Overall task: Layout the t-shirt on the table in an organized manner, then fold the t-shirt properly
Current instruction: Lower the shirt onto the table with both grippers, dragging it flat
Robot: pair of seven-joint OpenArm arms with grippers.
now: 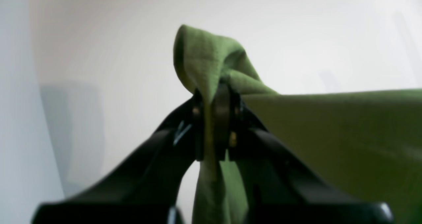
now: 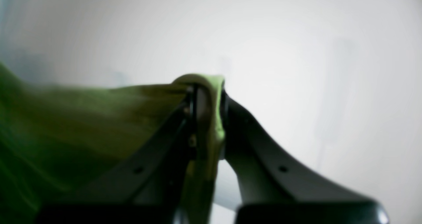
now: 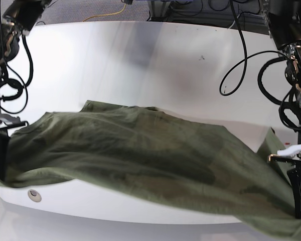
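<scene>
Left gripper (image 1: pixel 211 118): jaws closed on a bunched fold of the shirt (image 1: pixel 329 135); a peak of cloth pokes up past the fingertips, and a strip hangs down between the fingers. Right gripper (image 2: pixel 207 118): jaws likewise clamped on a shirt edge, cloth wrapped over the tips and trailing below.

Base view: the shirt (image 3: pixel 140 155) is stretched between the two grippers, left gripper (image 3: pixel 300 211) at the near right, right gripper (image 3: pixel 0 165) at the near left. The span sags in the middle. Far edge seems to rest on the table (image 3: pixel 140 65); near edge is held up in the air between the grippers, with a grommet hole (image 3: pixel 34 195) showing just below it. Cloth is blurred, so it is likely in motion. Cannot tell which part of the garment each gripper holds (hem or shoulders).

Progress, judged: layout stage, not finished. Shirt is spread wide but wrinkled, partly lifted, not flat. No fold visible.

Left to do: lay it flat and square on the table, release, smooth, then all the folds. Risk: near edge landing past the front rim.
</scene>
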